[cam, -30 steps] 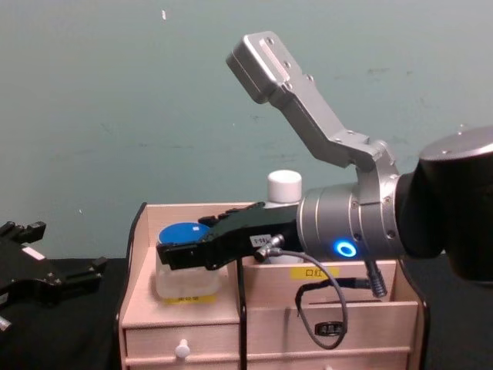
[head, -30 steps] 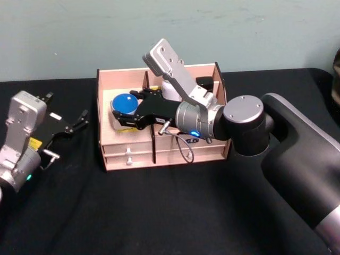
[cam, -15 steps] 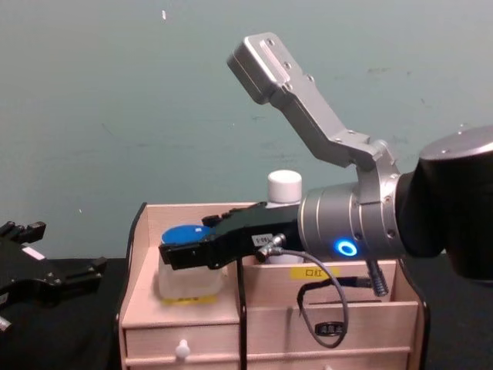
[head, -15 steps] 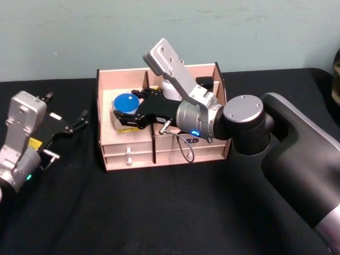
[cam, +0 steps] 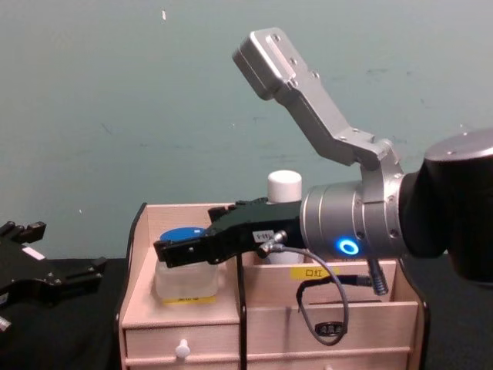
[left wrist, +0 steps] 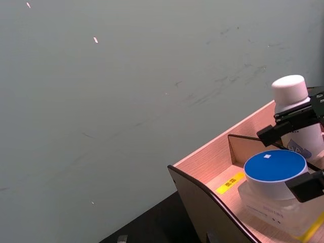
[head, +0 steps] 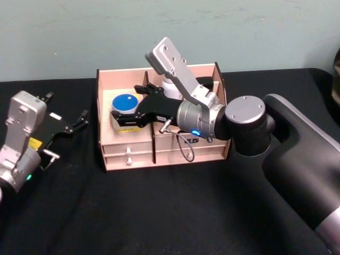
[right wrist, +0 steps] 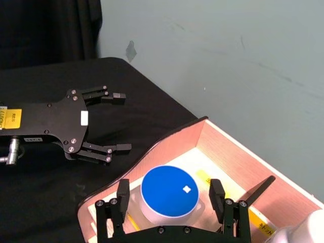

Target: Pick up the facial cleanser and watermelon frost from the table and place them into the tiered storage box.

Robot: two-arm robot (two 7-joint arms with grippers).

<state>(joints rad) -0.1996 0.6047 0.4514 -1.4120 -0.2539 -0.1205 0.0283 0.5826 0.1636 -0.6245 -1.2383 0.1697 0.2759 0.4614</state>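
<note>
R gripper (head: 126, 109) sits over the left half of the tiered storage box (head: 159, 146), jaws apart, one finger each side of the blue-lidded clear jar (head: 125, 108). In the right wrist view the fingertips (right wrist: 122, 191) stand clear of the blue lid w/ a gap both sides, so not clamped. Vs 1 s ago: the jaws have spread, and in the head view the lid shows more fully than before, when the black fingers covered part of it. The silver wrist housing has tipped up a bit and the arm has eased back slightly, jar left sitting.

Jar stands upright in the box's upper left compartment, a yellow label strip beside its base. Shifted slightly left vs 0.5 s ago. White-capped bottle (head: 170, 86) stands upright in the rear compartment just right of the centre divider, behind the R gripper body; unchanged.

L gripper (head: 74, 123) rests low over the black table (head: 159, 207) well left of the box, jaws apart, nothing between them. Same pose as earlier frames. Left wrist view looks across at the box's dark-edged side panel, w/ jar and bottle beyond it.

Small drawers w/ white knobs (head: 128, 152) on the box front are closed.
</note>
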